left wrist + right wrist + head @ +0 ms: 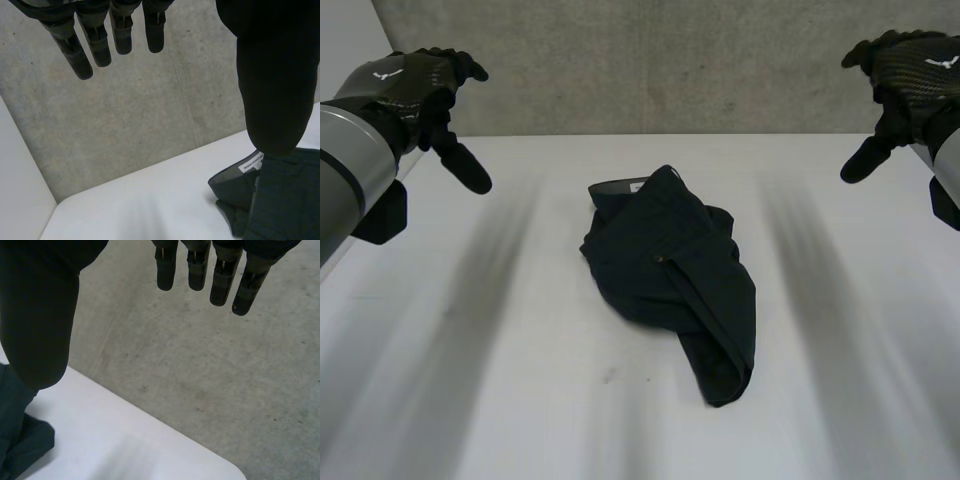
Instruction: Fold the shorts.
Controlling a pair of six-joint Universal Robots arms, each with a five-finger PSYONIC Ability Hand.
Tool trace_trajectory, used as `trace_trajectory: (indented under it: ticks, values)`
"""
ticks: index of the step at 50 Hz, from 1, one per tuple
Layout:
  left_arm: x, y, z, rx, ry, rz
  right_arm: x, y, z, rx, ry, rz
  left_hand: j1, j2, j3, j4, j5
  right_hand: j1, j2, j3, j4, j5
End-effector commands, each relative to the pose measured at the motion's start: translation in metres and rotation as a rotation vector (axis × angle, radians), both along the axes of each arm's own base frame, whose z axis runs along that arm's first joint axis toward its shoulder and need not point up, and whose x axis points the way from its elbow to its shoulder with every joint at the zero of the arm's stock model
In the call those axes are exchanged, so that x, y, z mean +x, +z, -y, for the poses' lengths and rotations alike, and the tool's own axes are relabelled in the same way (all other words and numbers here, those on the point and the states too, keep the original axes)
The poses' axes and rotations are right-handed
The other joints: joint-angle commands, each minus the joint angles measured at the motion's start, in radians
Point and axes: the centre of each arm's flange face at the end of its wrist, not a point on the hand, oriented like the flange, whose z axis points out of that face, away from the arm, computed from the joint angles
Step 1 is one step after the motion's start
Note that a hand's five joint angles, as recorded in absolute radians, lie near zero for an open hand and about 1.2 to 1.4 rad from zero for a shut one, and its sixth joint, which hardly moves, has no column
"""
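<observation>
The shorts are seen bunched in a dark heap in the middle of the white bench. The left hand and the right hand are held up at the 2 far sides, well apart from the shorts. Their fingers are kept straight and nothing is held. The heap's long line runs from the waistband, far and leftward, to a near end on the right. Neither hand is clearly nearer.
</observation>
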Motion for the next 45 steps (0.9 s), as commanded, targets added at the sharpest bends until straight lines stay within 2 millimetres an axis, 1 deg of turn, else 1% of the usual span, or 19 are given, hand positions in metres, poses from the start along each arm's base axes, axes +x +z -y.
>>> trace_trajectory:
  ticks: [1, 2, 5, 6, 7, 9, 11, 12, 13, 14, 16, 18, 21, 22, 26, 39, 43, 44, 45]
  values:
    - [-0.016, -0.018, 0.013, -0.055, -0.054, -0.021, 0.009, -0.045, -0.001, 0.112, 0.106, -0.302, -0.01, 0.016, 0.002, 0.009, -0.002, -0.028, -0.044, -0.039, -0.06, -0.062]
    - [-0.019, -0.024, 0.016, -0.052, -0.068, -0.019, 0.01, -0.063, -0.004, 0.178, 0.14, -0.398, -0.007, 0.019, 0.005, 0.012, 0.001, -0.028, -0.044, -0.039, -0.06, -0.062]
    - [-0.036, -0.051, 0.027, -0.03, -0.152, 0.009, 0.017, -0.082, -0.011, 0.24, 0.208, -0.499, 0.016, 0.042, 0.029, 0.035, 0.025, -0.028, -0.044, -0.039, -0.06, -0.062]
    - [-0.039, -0.058, 0.031, -0.021, -0.165, 0.02, 0.026, -0.089, -0.02, 0.254, 0.256, -0.524, 0.019, 0.045, 0.032, 0.038, 0.028, -0.028, -0.044, -0.039, -0.06, -0.062]
    - [-0.046, -0.077, 0.038, 0.009, -0.201, 0.047, 0.031, -0.092, -0.025, 0.255, 0.281, -0.528, 0.028, 0.054, 0.041, 0.047, 0.037, -0.028, -0.044, -0.039, -0.06, -0.062]
    - [-0.05, -0.091, 0.044, 0.033, -0.214, 0.071, 0.04, -0.1, -0.035, 0.262, 0.325, -0.534, 0.048, 0.074, 0.061, 0.068, 0.057, -0.028, -0.044, -0.039, -0.06, -0.062]
    - [-0.059, -0.115, 0.052, 0.07, -0.236, 0.109, 0.043, -0.106, -0.036, 0.264, 0.335, -0.537, 0.063, 0.089, 0.076, 0.082, 0.072, -0.028, -0.044, -0.039, -0.06, -0.062]
    - [-0.062, -0.119, 0.055, 0.072, -0.244, 0.118, 0.044, -0.112, -0.035, 0.273, 0.337, -0.539, 0.072, 0.098, 0.085, 0.091, 0.081, -0.028, -0.044, -0.039, -0.06, -0.062]
    - [-0.067, -0.128, 0.058, 0.082, -0.256, 0.129, 0.045, -0.123, -0.032, 0.284, 0.338, -0.544, 0.092, 0.118, 0.105, 0.112, 0.101, -0.028, -0.044, -0.039, -0.06, -0.062]
    - [-0.08, -0.144, 0.061, 0.095, -0.282, 0.155, 0.046, -0.127, -0.032, 0.284, 0.339, -0.545, 0.116, 0.142, 0.129, 0.135, 0.125, -0.028, -0.044, -0.039, -0.06, -0.062]
    - [-0.088, -0.155, 0.063, 0.103, -0.298, 0.173, 0.045, -0.138, -0.032, 0.288, 0.336, -0.548, 0.136, 0.163, 0.149, 0.156, 0.145, -0.028, -0.044, -0.039, -0.06, -0.062]
    - [-0.097, -0.179, 0.075, 0.117, -0.305, 0.215, 0.044, -0.145, -0.034, 0.286, 0.335, -0.547, 0.177, 0.204, 0.19, 0.197, 0.186, -0.028, -0.044, -0.039, -0.06, -0.062]
    - [-0.1, -0.191, 0.079, 0.124, -0.307, 0.233, 0.043, -0.154, -0.035, 0.271, 0.332, -0.542, 0.178, 0.204, 0.19, 0.197, 0.186, -0.028, -0.044, -0.039, -0.06, -0.062]
    - [-0.103, -0.201, 0.082, 0.13, -0.313, 0.247, 0.043, -0.156, -0.036, 0.267, 0.331, -0.539, 0.178, 0.204, 0.19, 0.197, 0.186, -0.028, -0.044, -0.039, -0.06, -0.062]
    - [-0.107, -0.213, 0.088, 0.125, -0.32, 0.262, 0.042, -0.163, -0.036, 0.245, 0.325, -0.532, 0.178, 0.204, 0.19, 0.197, 0.186, -0.028, -0.044, -0.039, -0.06, -0.062]
    - [-0.122, -0.237, 0.11, 0.086, -0.32, 0.269, 0.043, -0.171, -0.04, 0.253, 0.336, -0.537, 0.26, 0.286, 0.273, 0.279, 0.269, -0.028, -0.044, -0.039, -0.06, -0.062]
    - [-0.124, -0.243, 0.113, 0.077, -0.325, 0.288, 0.043, -0.171, -0.039, 0.251, 0.333, -0.536, 0.561, 0.587, 0.574, 0.58, 0.57, -0.028, -0.044, -0.039, -0.06, -0.062]
    - [-0.125, -0.244, 0.114, 0.071, -0.325, 0.297, 0.042, -0.171, -0.038, 0.251, 0.333, -0.535, 0.894, 0.92, 0.906, 0.913, 0.902, -0.028, -0.044, -0.039, -0.06, -0.062]
    - [-0.125, -0.244, 0.114, 0.069, -0.326, 0.303, 0.042, -0.171, -0.038, 0.251, 0.333, -0.535, 1.1, 1.126, 1.113, 1.12, 1.109, -0.028, -0.044, -0.039, -0.06, -0.062]
